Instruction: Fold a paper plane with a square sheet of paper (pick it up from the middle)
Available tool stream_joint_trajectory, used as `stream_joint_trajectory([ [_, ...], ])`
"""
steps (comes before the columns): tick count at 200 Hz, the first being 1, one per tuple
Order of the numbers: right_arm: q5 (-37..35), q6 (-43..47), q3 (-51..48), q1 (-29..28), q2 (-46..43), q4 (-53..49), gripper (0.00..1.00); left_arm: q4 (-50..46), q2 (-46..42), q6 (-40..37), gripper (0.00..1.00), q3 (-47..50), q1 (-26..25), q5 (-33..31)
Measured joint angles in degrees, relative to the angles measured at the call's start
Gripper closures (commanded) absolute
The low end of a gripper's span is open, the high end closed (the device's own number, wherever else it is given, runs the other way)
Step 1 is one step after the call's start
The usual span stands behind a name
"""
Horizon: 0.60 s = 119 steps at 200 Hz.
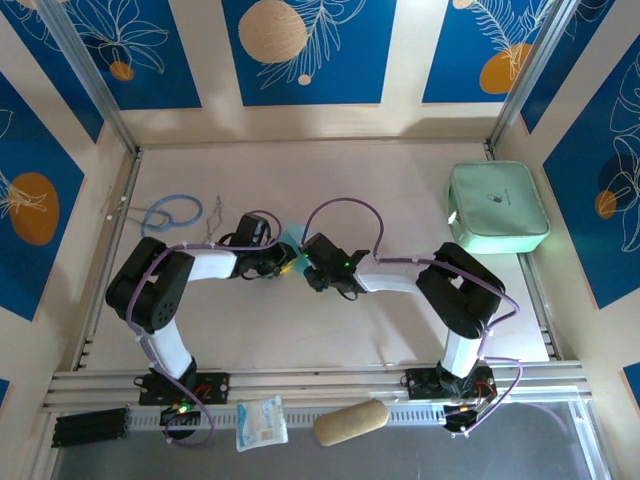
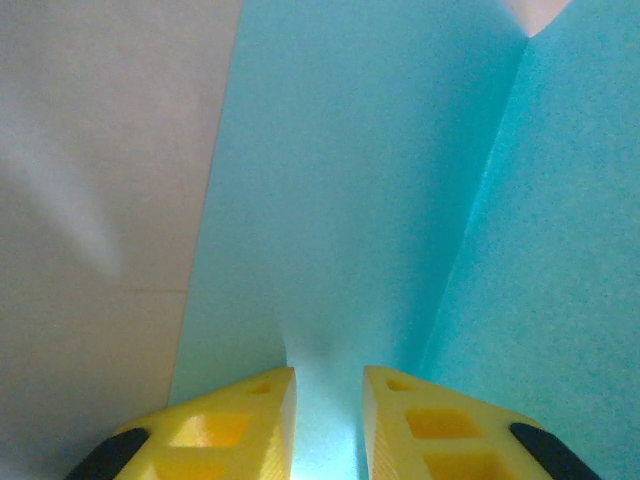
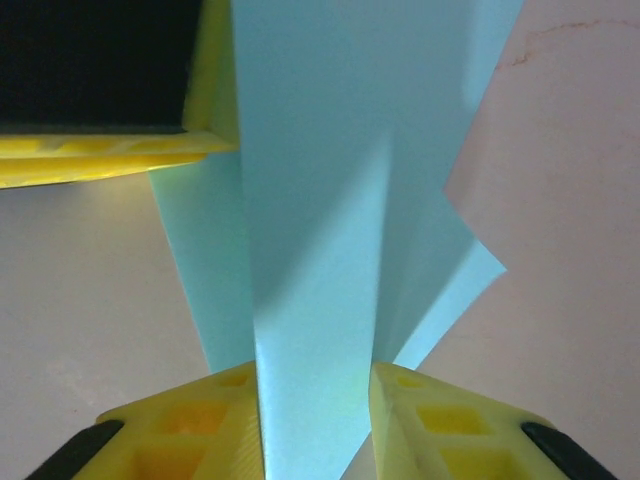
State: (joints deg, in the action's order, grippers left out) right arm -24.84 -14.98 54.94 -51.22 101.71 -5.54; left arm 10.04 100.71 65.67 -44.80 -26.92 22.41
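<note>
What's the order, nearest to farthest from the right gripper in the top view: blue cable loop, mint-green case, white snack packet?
From the right gripper:
1. Blue cable loop, far left.
2. White snack packet, near edge.
3. Mint-green case, far right.
First two are close to call.

Creased light-blue paper plane (image 3: 310, 250) lies mid-table, partly folded.

Two arms: black joint housings, white link tubes. Lavender cables loop along each. Left gripper (image 2: 327, 420) and right gripper (image 3: 315, 420): yellow plastic fingers with moulded recesses, black pads at outer edges. Green LED on right wrist.
</note>
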Motion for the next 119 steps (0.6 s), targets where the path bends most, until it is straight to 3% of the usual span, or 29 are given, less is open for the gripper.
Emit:
stream_joint_trajectory([
  [49, -0.15, -0.02, 0.13, -0.11, 0.15, -0.02, 0.82, 0.00, 0.00, 0.02, 0.75, 0.00, 0.00, 0.02],
  [119, 1.92, 0.04, 0.13, 0.35, 0.15, 0.22, 0.88, 0.00, 0.00, 0.00, 0.75, 0.00, 0.00, 0.02],
])
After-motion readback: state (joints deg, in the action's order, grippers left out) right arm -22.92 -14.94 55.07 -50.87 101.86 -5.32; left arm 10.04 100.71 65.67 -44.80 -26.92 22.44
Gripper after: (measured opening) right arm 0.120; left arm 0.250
